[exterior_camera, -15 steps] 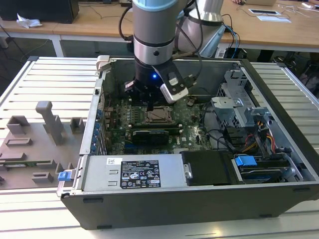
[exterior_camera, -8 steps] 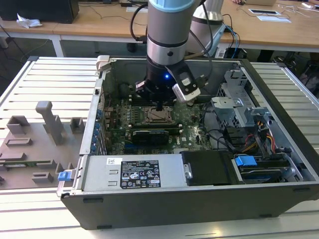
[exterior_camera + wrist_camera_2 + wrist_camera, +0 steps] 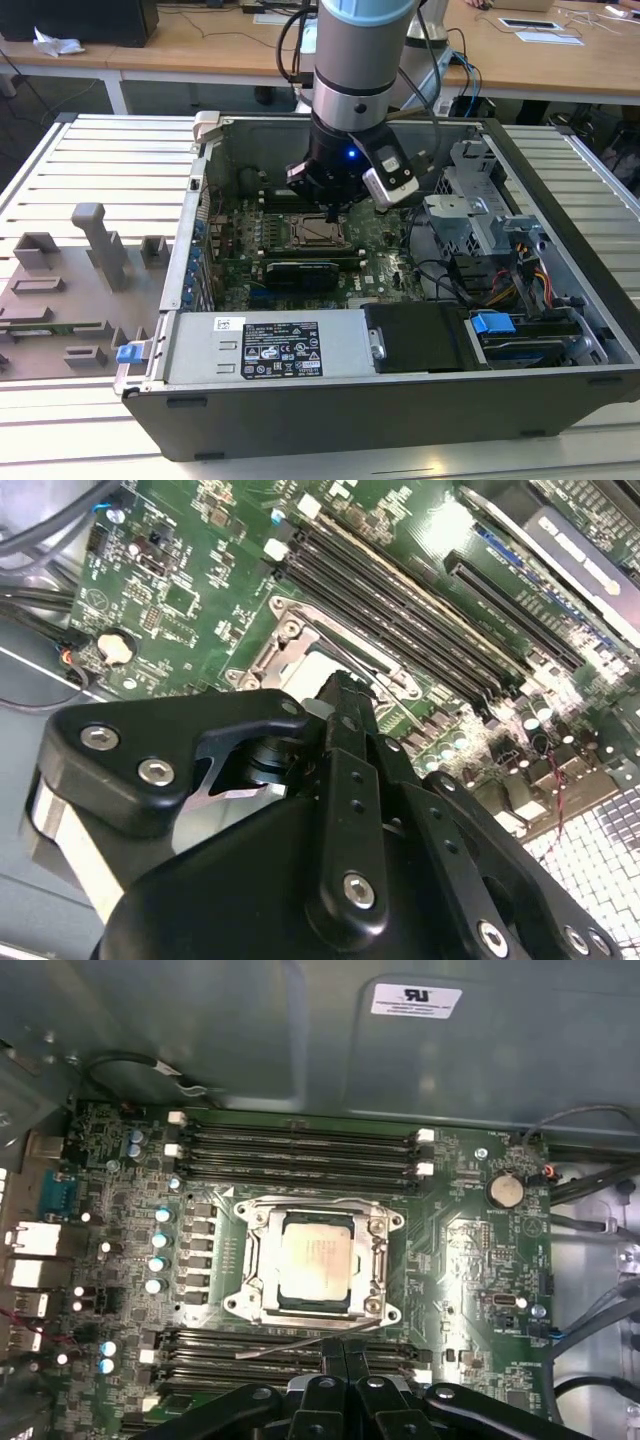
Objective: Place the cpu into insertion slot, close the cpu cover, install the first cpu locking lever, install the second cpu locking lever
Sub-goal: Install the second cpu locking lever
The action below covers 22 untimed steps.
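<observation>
Silvery metal frames the chip (image 3: 316, 1266) in the first wrist view: the chip lies flat in the socket (image 3: 262, 1222) at the middle of the green board (image 3: 470, 1250), and the cover (image 3: 376, 1260) is folded down around it, the dull grey top showing through the window. A thin wire lever (image 3: 285, 1347) at the socket's 6 o'clock edge angles loose across the memory slots (image 3: 300, 1140) on that side, and its far end sticks out to the left, clear of the claw (image 3: 345, 1360). The claw's two fingertips sit pressed together with no gap between them, closed, right at that lever; whether they pinch it or just touch it is hard to make out.

In the second wrist view the claw's black body (image 3: 330, 860) hides most of the socket, so only part of the cover (image 3: 290, 630) shows.

In the exterior view the arm (image 3: 360, 60) reaches down into the open computer case (image 3: 560, 250) on the slatted tabletop (image 3: 100, 170), and the claw (image 3: 334, 216) sits at the socket's (image 3: 318, 232) 12 o'clock edge. The arm's wrist blocks the board behind it
</observation>
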Tool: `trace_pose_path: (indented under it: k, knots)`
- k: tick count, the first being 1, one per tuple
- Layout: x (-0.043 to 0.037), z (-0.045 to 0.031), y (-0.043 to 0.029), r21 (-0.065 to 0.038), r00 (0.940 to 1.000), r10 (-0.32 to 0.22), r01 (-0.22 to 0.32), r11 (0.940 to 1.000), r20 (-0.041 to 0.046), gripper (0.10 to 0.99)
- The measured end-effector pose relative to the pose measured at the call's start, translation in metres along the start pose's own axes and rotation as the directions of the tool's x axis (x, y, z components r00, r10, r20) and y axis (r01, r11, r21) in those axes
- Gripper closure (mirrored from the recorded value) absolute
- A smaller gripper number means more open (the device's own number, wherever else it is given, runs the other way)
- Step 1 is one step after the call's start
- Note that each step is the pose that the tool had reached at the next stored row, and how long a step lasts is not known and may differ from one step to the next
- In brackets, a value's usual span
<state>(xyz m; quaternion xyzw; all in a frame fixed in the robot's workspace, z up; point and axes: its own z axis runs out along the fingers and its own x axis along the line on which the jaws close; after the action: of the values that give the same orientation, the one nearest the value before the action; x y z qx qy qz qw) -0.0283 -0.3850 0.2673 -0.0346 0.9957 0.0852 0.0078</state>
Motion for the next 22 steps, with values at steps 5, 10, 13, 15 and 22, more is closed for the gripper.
trace_pose_path:
  k: [5, 10, 13, 15, 22]
  knots:
    - [-0.0017, 0.0000, -0.0001, 0.000, 1.0000, 0.000, 0.000, 1.0000, 0.0000, 0.980]
    - [-0.0008, 0.0042, -0.0008, 0.013, 0.9922, 0.122, -0.123, 0.9924, 0.0221, 0.980]
    - [0.0028, 0.0062, -0.0006, 0.050, 0.9923, 0.121, -0.122, 0.9912, 0.0244, 0.980]
    - [0.0162, 0.0127, -0.0008, 0.050, 0.9923, 0.121, -0.122, 0.9912, 0.0244, 0.980]
    - [0.0367, 0.0314, 0.0013, 0.049, 0.9923, 0.121, -0.122, 0.9913, 0.0243, 0.980]
